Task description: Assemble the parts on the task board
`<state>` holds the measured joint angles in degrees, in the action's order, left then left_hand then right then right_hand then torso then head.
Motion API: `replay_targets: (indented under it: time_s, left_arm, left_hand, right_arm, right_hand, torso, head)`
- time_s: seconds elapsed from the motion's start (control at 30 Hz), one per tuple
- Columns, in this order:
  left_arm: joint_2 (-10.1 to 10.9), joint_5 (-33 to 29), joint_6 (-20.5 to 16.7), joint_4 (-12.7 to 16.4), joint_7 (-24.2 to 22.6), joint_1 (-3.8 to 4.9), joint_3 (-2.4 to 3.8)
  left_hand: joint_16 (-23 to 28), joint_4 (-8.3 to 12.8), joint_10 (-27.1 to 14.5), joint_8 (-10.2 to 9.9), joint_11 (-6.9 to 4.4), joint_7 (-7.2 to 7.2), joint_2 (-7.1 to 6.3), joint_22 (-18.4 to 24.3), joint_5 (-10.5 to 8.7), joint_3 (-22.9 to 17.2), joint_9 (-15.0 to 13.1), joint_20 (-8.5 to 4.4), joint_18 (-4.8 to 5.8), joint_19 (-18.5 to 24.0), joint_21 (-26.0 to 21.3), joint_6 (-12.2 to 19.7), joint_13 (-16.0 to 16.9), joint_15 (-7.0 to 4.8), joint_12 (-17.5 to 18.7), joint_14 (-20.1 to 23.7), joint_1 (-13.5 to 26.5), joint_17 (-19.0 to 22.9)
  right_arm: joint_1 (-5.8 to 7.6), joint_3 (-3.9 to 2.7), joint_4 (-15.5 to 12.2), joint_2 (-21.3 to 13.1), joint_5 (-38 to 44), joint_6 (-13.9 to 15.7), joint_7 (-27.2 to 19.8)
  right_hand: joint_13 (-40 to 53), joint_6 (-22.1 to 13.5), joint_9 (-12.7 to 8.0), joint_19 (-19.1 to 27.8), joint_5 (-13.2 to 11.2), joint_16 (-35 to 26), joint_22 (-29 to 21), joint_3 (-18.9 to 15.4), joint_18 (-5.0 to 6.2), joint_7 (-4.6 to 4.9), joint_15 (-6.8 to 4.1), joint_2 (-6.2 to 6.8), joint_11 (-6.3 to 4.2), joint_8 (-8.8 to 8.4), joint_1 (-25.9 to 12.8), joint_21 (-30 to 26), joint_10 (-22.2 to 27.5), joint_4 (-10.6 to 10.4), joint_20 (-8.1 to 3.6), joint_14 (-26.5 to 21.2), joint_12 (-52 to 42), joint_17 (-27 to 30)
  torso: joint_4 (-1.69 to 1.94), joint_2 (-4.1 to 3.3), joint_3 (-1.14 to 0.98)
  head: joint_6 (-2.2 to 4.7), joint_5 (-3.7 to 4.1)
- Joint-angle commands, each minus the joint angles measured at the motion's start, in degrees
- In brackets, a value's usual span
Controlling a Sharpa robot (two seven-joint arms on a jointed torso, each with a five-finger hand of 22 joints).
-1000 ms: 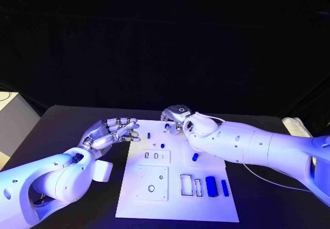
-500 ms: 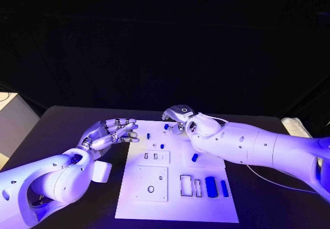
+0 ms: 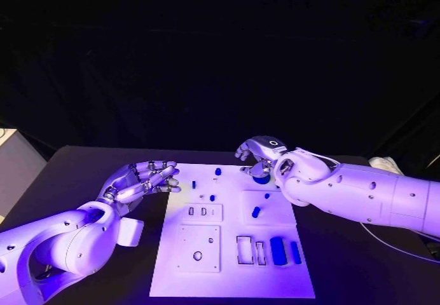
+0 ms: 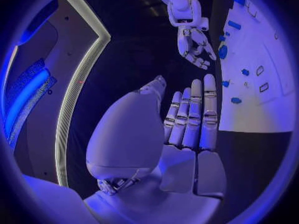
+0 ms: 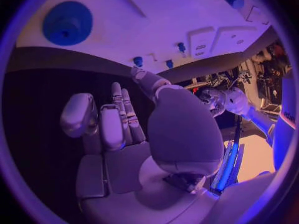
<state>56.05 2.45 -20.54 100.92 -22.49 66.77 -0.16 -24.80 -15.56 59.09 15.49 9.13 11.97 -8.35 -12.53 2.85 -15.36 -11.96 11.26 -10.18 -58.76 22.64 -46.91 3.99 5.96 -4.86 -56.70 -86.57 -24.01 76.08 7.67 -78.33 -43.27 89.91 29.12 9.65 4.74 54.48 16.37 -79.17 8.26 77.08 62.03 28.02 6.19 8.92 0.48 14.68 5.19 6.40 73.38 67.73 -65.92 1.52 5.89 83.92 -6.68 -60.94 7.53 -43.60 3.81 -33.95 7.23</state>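
Note:
The white task board (image 3: 229,267) lies in the middle of the black table. On it are small blue pegs (image 3: 218,171), a short blue piece (image 3: 255,211), two blue bars (image 3: 278,250) near the right edge and a round blue disc (image 3: 262,180) at the far right. My right hand (image 3: 261,151) hovers just over that disc, fingers partly curled and holding nothing; the right wrist view shows the disc (image 5: 67,22) beyond its fingertips (image 5: 118,92). My left hand (image 3: 142,180) floats beside the board's far left corner, empty, its fingers (image 4: 193,114) stretched out.
Recessed slots (image 3: 245,249) and two square inset plates (image 3: 201,246) mark the board's near half. A pale bundle with a cable (image 3: 385,164) sits at the table's right edge. A white block (image 3: 11,168) stands off the table's left side.
My right hand has moved to the right along the board's far edge, from above a small peg to above the round disc. The left hand has hardly moved. The camera has shifted slightly.

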Motion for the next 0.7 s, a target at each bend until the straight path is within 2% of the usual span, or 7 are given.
replay_targets:
  time_s: [0.03,0.13,0.3,0.37,0.4,0.5,0.7]
  left_arm:
    - [0.06,0.11,1.17,0.03,-0.42,0.08,0.05]
    - [0.09,0.14,1.26,-0.06,-0.45,0.08,0.05]
    - [0.04,0.16,1.38,-0.3,-0.44,0.08,0.05]
    - [-0.02,0.16,1.44,-0.39,-0.44,0.08,0.05]
    - [-0.05,0.16,1.46,-0.41,-0.44,0.08,0.05]
    - [-0.15,0.16,1.57,-0.54,-0.42,0.07,0.04]
    - [-0.26,0.18,1.67,-0.78,-0.39,0.07,0.04]
  left_hand:
    - [-0.26,0.07,0.55,-0.35,0.03,-0.05,-0.03,-0.17,-0.09,-0.43,0.1,-0.04,0.11,0.54,0.36,-0.47,-0.02,0.13,0.23,0.42,-0.79,-0.16]
    - [-0.32,0.16,0.63,-0.35,0.01,-0.07,-0.1,-0.25,-0.09,-0.48,0.1,-0.05,0.1,0.59,0.47,-0.51,-0.02,0.11,0.25,0.44,-0.9,-0.23]
    - [-0.32,0.16,0.63,-0.35,0.01,-0.07,-0.1,-0.25,-0.09,-0.48,0.1,-0.05,0.1,0.59,0.47,-0.51,-0.02,0.11,0.25,0.44,-0.9,-0.23]
    - [-0.32,0.16,0.63,-0.35,0.01,-0.07,-0.1,-0.25,-0.09,-0.48,0.1,-0.05,0.1,0.59,0.47,-0.51,-0.02,0.11,0.25,0.44,-0.9,-0.23]
    - [-0.32,0.16,0.63,-0.35,0.01,-0.07,-0.1,-0.25,-0.09,-0.48,0.1,-0.05,0.1,0.59,0.47,-0.51,-0.02,0.11,0.25,0.44,-0.9,-0.23]
    - [-0.32,0.16,0.63,-0.35,0.01,-0.07,-0.1,-0.25,-0.09,-0.48,0.1,-0.05,0.1,0.59,0.47,-0.51,-0.02,0.11,0.25,0.44,-0.9,-0.23]
    - [-0.32,0.16,0.63,-0.35,0.01,-0.07,-0.1,-0.25,-0.09,-0.48,0.1,-0.05,0.1,0.59,0.47,-0.51,-0.02,0.11,0.25,0.44,-0.9,-0.23]
  right_arm:
    - [0.29,-0.08,-2.03,-2.7,-3.6,-1.68,3.09]
    - [0.42,-0.1,-2.76,-4.66,-4.93,-3.3,3.61]
    - [0.52,-0.12,-2.82,-6.77,-6.55,-6.66,4.59]
    - [0.54,-0.13,-2.32,-7.08,-7.57,-7.95,4.88]
    - [0.53,-0.12,-1.97,-7.13,-8.14,-8.55,5.03]
    - [0.36,-0.12,-0.77,-6.89,-9.66,-10.09,5.56]
    - [-0.25,-0.11,0.69,-5.87,-11.18,-10.78,6.11]
  right_hand:
    - [0.5,-0.36,0.11,-0.88,-0.21,0.73,1.36,-1.57,-0.62,-0.27,-0.69,0.35,-0.67,-0.19,-0.88,1.08,-2.29,-0.88,-0.25,0.79,-0.59,-0.84]
    - [1.19,0.14,0.34,-1.84,0.29,1.62,3.67,-3.2,-1.11,-0.34,-0.81,0.61,-0.78,0.01,-1.09,2.88,-4.26,-1.73,-0.45,1.18,-1.09,-2.39]
    - [6.48,2.16,1.09,-4.4,2.39,3.9,10.42,-5.52,-2.4,-1.42,-2.35,1.04,-2.83,1.19,0.53,8.35,-14.04,-1.88,-1.69,2.12,-8.41,-6.56]
    - [22.99,1.83,1.7,-5.93,2.6,6.84,14.99,-9.05,-3.37,-2.04,-2.96,0.99,-3.35,2.02,1.17,12.04,-14.51,-2.39,-2.31,3.2,-24.89,-12.71]
    - [46.04,1.02,2.19,-6.7,2.69,8.6,17.62,-11.37,-3.87,-2.08,-2.35,0.53,-3.35,2.7,1.99,14.11,-13.83,-3.27,-2.2,3.8,-46.86,-16.69]
    - [73.53,-1.1,3.11,-7.94,3.0,11.16,21.64,-14.78,-4.65,-0.89,-1.38,-1.25,-2.0,4.81,3.31,17.19,-16.6,-7.11,-0.96,4.9,-72.57,-23.37]
    - [82.33,-2.37,3.5,-9.26,3.24,12.52,24.78,-16.94,-5.36,-0.33,-0.82,-1.54,-1.33,6.24,4.34,19.68,-21.71,-9.71,-0.38,5.77,-80.64,-27.63]
  torso:
    - [-0.71,0.06,-0.23]
    - [-0.88,0.0,-0.44]
    - [-1.0,-0.12,-0.69]
    - [-0.99,-0.12,-0.63]
    - [-1.01,-0.15,-0.66]
    - [-0.94,-0.26,-0.71]
    - [-0.86,-0.21,-0.6]
  head:
    - [0.19,0.3]
    - [0.18,0.37]
    - [0.07,0.55]
    - [-0.02,0.68]
    - [-0.07,0.72]
    - [-0.14,0.94]
    - [-0.45,0.95]
